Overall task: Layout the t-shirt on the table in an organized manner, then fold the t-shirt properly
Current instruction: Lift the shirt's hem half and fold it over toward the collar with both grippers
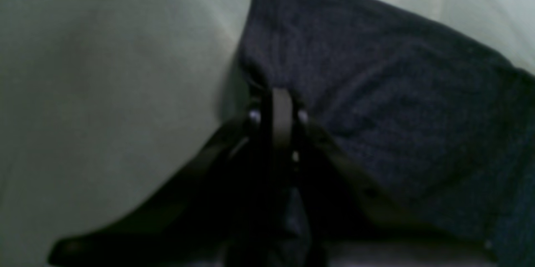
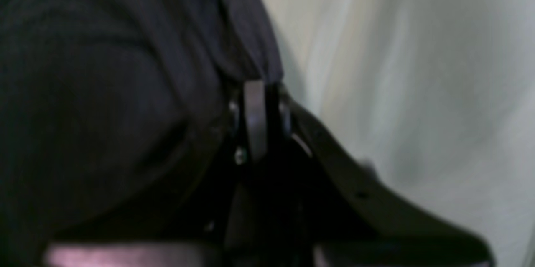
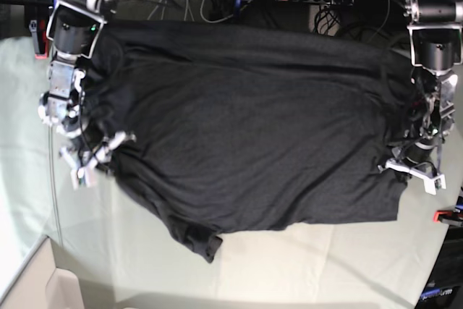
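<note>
The t-shirt (image 3: 253,135) lies spread wide across the pale bench (image 3: 304,265), one sleeve trailing toward the far edge. At each side an arm pinches its edge: the left fingers (image 1: 278,91) are clenched on a bunched corner, and the right fingers (image 2: 256,85) are likewise clamped on the fabric's edge.

The t-shirt (image 3: 246,128) is a big dark charcoal thing, lying spread wide across the table (image 3: 304,265), stretching nearly side to side with its near edge hanging off the front. It's still rumpled, and one sleeve is sticking out on the far side, toward the right. The table's pale grey-green cloth is creasing a bit.
</note>
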Available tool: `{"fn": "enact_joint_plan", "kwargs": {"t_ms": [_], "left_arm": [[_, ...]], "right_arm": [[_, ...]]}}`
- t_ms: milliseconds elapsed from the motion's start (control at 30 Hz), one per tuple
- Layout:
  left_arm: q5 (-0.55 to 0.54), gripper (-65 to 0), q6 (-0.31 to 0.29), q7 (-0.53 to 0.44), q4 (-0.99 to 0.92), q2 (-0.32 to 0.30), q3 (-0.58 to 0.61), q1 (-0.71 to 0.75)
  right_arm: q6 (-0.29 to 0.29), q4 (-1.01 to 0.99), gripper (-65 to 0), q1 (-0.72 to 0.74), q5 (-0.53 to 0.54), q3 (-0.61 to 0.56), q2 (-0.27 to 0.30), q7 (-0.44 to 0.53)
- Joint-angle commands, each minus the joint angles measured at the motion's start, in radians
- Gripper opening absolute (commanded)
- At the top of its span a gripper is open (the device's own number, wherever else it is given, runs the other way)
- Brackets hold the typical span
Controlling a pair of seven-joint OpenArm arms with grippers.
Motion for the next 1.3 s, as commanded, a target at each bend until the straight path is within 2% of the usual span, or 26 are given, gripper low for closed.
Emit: {"fn": "enact_joint_plan", "kwargs": {"t_ms": [0, 167, 333, 467, 600, 700, 833, 1200, 1267], "left_arm": [[-0.006, -64.9, -0.003, -0.025, 0.019, -0.017, -0.006, -0.026], [-0.004, -64.9, -0.003, -0.022, 0.129, -0.016, -0.072, 0.033], [0.004, -64.9, -0.003, -0.022, 0.181, -0.016, -0.078, 0.044], [0.002, -64.9, -0.003, -0.022, 0.183, -0.016, -0.083, 0.057], [-0.001, -64.9, -0.008, -0.022, 0.183, -0.016, -0.083, 0.059], [-0.006, -64.9, -0.008, -0.022, 0.183, -0.020, -0.083, 0.070], [-0.006, -64.9, -0.010, -0.023, 0.183, -0.022, -0.083, 0.073], [-0.006, -64.9, -0.013, -0.026, 0.183, -0.022, -0.086, 0.074], [-0.006, -64.9, -0.014, -0.023, 0.184, -0.022, -0.118, 0.074]], "right_arm": [[0.007, 0.049, -65.0, 0.011, 0.019, 0.000, 0.004, 0.016], [0.007, 0.190, -65.0, -0.041, 0.020, 0.003, -0.009, 0.004], [0.007, 0.271, -65.0, -0.104, 0.023, 0.002, -0.011, 0.007], [0.007, 0.359, -65.0, -0.185, 0.135, -0.004, -0.002, 0.004], [0.007, 0.432, -65.0, -0.265, 0.154, -0.006, 0.009, 0.007], [0.007, 0.449, -65.0, -0.309, 0.158, 0.002, 0.011, 0.013], [0.007, 0.451, -65.0, -0.345, 0.232, 0.043, 0.029, 0.005], [0.007, 0.452, -65.0, -0.378, 0.235, 0.160, 0.027, 0.013], [0.007, 0.452, -65.0, -0.378, 0.235, 0.178, 0.026, 0.013]]}}
